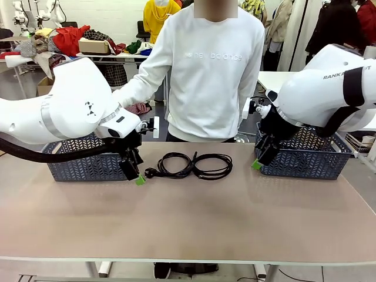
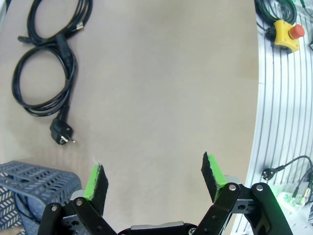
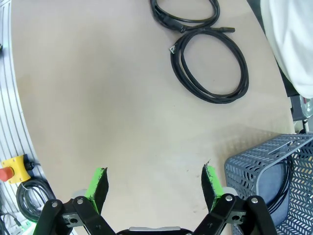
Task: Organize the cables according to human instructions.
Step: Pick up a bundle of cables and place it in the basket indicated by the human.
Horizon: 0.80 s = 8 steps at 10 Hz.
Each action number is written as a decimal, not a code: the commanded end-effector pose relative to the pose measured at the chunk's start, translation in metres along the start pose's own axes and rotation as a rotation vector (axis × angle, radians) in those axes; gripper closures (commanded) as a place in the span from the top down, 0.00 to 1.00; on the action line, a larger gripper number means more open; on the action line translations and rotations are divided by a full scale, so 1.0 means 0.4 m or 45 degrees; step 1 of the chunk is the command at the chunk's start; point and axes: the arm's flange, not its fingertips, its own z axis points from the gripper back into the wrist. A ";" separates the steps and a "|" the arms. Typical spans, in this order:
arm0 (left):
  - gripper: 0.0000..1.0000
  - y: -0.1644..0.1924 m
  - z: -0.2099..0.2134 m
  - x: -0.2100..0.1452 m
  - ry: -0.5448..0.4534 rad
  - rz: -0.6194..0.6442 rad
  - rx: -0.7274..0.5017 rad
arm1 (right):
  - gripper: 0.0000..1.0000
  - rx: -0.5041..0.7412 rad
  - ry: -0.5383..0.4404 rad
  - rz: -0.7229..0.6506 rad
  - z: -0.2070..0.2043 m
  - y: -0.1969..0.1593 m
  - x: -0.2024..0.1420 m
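Bare table (image 1: 188,229) runs wide from the near edge. Left pincer (image 2: 151,165) and right pincer (image 3: 154,169) hang open over it, empty (each beside a basket corner). Two coiled cables (image 1: 194,165) lie touching each other near the far edge, between the two blue-grey baskets (image 1: 82,167).

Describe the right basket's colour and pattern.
Blue-grey with herringbone cut-outs; the basket shows best in the front view.

Two thin black coiled cables (image 1: 194,166) are lying flat, touching side by side, on the counter's (image 1: 188,223) far middle, chunky black plug (image 1: 150,172) sticking out left.
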 end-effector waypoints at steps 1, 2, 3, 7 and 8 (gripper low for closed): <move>1.00 0.000 0.005 -0.002 0.001 0.011 -0.005 | 1.00 0.001 -0.003 0.004 0.000 0.002 0.002; 1.00 0.000 0.000 0.000 0.000 0.000 0.000 | 1.00 0.001 -0.003 0.004 0.000 0.002 0.002; 1.00 0.025 -0.011 0.031 0.044 -0.090 0.019 | 1.00 0.001 -0.003 0.004 0.000 0.002 0.002; 1.00 0.140 -0.079 0.157 0.229 -0.251 0.004 | 1.00 0.001 -0.003 0.004 0.000 0.002 0.002; 1.00 0.172 -0.105 0.185 0.277 -0.264 -0.001 | 1.00 0.001 -0.003 0.004 0.000 0.002 0.002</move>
